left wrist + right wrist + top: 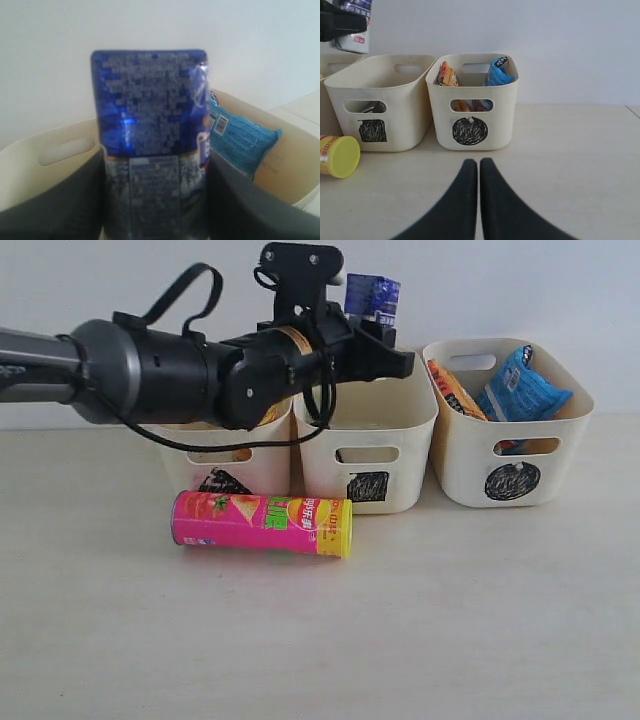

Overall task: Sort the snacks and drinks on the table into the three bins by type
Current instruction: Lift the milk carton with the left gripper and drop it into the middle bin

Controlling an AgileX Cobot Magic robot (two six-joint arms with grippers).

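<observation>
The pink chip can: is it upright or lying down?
Lying down: the pink chip can rests lengthwise on the table, lid facing sideways.

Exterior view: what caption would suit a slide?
Left gripper holds a blue drink carton over the square-marked bin; a pink chip can lies on the table.

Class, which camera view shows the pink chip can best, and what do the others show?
The exterior view: the chip can lies whole on its side in front of the bins. The right wrist view catches only its yellow lid end; the left wrist view misses it.
</observation>
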